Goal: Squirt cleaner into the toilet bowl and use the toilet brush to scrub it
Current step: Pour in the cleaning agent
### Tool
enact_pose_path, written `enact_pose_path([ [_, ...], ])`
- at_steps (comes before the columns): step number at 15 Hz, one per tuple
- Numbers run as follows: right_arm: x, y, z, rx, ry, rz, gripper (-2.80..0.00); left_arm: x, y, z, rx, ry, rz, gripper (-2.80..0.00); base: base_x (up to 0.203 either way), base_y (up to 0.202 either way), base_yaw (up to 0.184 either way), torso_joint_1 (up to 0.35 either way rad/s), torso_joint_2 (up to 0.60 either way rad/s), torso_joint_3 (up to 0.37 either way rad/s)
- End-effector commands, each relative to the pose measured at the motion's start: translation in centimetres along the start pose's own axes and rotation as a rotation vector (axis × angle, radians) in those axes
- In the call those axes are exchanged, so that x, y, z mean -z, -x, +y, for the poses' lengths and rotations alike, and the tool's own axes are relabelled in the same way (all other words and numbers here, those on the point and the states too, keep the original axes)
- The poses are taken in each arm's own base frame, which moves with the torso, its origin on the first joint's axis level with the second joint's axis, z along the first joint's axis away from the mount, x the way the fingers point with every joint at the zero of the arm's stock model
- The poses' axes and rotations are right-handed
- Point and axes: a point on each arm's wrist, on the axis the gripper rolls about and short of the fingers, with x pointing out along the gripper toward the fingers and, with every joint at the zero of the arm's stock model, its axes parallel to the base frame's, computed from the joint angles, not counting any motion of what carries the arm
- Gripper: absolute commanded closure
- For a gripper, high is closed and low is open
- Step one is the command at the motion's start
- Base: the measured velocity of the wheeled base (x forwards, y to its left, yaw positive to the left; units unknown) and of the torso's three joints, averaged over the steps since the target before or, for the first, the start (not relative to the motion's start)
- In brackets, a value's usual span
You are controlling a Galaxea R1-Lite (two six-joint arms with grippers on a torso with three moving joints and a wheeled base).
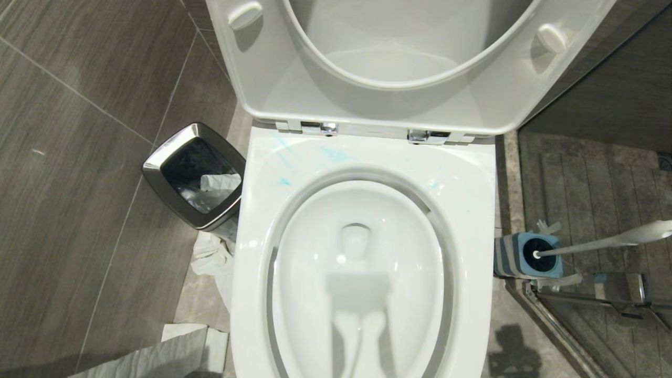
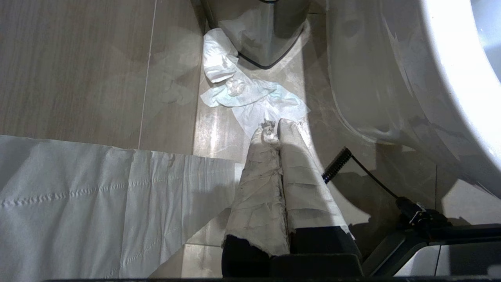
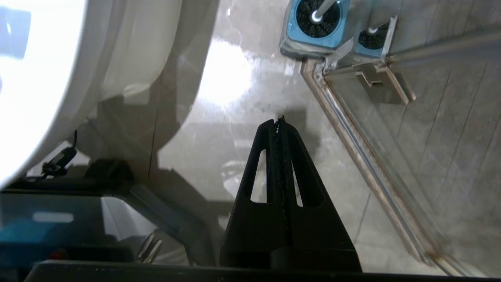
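The toilet bowl [image 1: 362,262] is seen mid-frame, lid raised. The toilet brush [image 1: 604,242] is stood in its holder [image 1: 525,257] at right. Both the left gripper [image 2: 274,124] and right gripper [image 3: 278,121] are pressed closed, empty.

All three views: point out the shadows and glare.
Head view: a shadow falls across the toilet bowl. Left wrist view: the shut left claw shades the floor paper. Right wrist view: glare whitens the floor tiles.

The toilet brush [image 1: 604,244] handle runs past the edge.
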Motion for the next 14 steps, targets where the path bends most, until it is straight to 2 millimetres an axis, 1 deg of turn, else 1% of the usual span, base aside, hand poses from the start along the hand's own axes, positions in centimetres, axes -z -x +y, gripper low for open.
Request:
enact_pose_path([
  [1, -3.1, -2.7, 0.0, -0.001, 0.004, 0.166, 0.0, 0.0, 0.0, 0.0, 0.0, -0.001, 0.003, 0.0, 0.0, 0.0, 0.0, 0.0, 0.0, 0.0],
  [2, -4.5, -4.0, 0.1, -0.004, 0.007, 0.221, 0.0, 0.0, 0.0, 0.0, 0.0, -0.001, 0.003, 0.0, 0.0, 0.0, 0.0, 0.0, 0.0, 0.0],
  [4, -7.2, -7.8, 0.2, -0.027, 0.019, 0.345, 0.0, 0.0, 0.0, 0.0, 0.0, -0.001, 0.003, 0.0, 0.0, 0.0, 0.0, 0.0, 0.0, 0.0],
  [5, -8.1, -9.8, 0.3, -0.055, 0.024, 0.391, 0.0, 0.0, 0.0, 0.0, 0.0, -0.001, 0.003, 0.0, 0.0, 0.0, 0.0, 0.0, 0.0, 0.0],
  [6, -8.7, -12.2, 0.4, -0.086, 0.029, 0.426, 0.0, 0.0, 0.0, 0.0, 0.0, -0.001, 0.003, 0.0, 0.0, 0.0, 0.0, 0.0, 0.0, 0.0],
  [8, -8.9, -17.9, 0.6, -0.127, 0.037, 0.404, 0.0, 0.0, 0.0, 0.0, 0.0, -0.001, 0.003, 0.0, 0.0, 0.0, 0.0, 0.0, 0.0, 0.0],
  [10, -8.3, -23.3, 0.8, -0.145, 0.061, 0.272, 0.0, 0.0, 0.0, 0.0, 0.0, -0.001, 0.003, 0.0, 0.0, 0.0, 0.0, 0.0, 0.0, 0.0],
  [11, -8.2, -25.5, 0.8, -0.147, 0.076, 0.171, 0.0, 0.0, 0.0, 0.0, 0.0, -0.001, 0.003, 0.0, 0.0, 0.0, 0.0, 0.0, 0.0, 0.0],
  [12, -8.0, -26.7, 0.9, -0.147, 0.088, 0.09, 0.0, 0.0, 0.0, 0.0, 0.0, -0.001, 0.003, 0.0, 0.0, 0.0, 0.0, 0.0, 0.0, 0.0],
  [13, -7.6, -27.3, 0.9, -0.147, 0.098, 0.041, 0.0, 0.0, 0.0, 0.0, 0.0, 0.0, 0.003, 0.0, 0.0, 0.0, 0.0, 0.0, 0.0, 0.0],
  [14, -7.5, -27.3, 0.9, -0.149, 0.106, 0.013, 0.0, 0.0, 0.0, 0.0, 0.0, -0.001, 0.003, 0.0, 0.0, 0.0, 0.0, 0.0, 0.0, 0.0],
])
